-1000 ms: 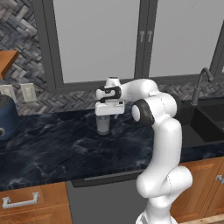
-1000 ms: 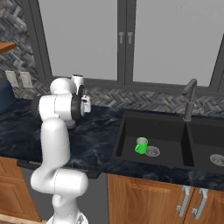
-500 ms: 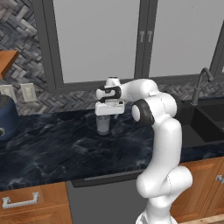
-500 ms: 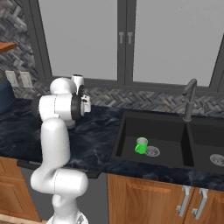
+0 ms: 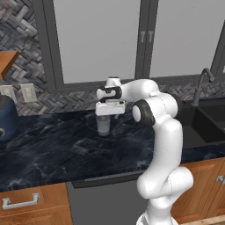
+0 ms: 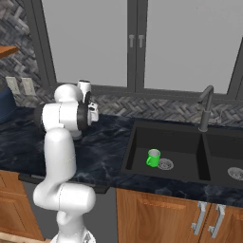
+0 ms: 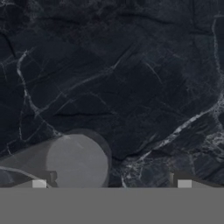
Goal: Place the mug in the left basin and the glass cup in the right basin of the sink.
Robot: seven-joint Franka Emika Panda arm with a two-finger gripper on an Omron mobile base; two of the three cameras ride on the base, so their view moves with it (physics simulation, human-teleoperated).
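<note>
The clear glass cup [image 5: 103, 125] stands upright on the dark marble counter, left of the sink. My gripper [image 5: 105, 115] hangs open just above it, pointing down. In the hand view the glass cup [image 7: 76, 162] lies under my left fingertip and reaches out past it to the left. The green mug [image 6: 153, 158] sits in the left basin [image 6: 142, 147] of the black sink, beside the round drain. The right basin [image 6: 223, 159] holds just its metal drain.
A dark curved faucet [image 6: 205, 107] rises behind the sink's divider. A dark blue appliance [image 5: 6, 116] stands at the counter's far left, below wall outlets [image 5: 28, 92]. A herringbone backsplash and grey cabinet doors run behind the counter.
</note>
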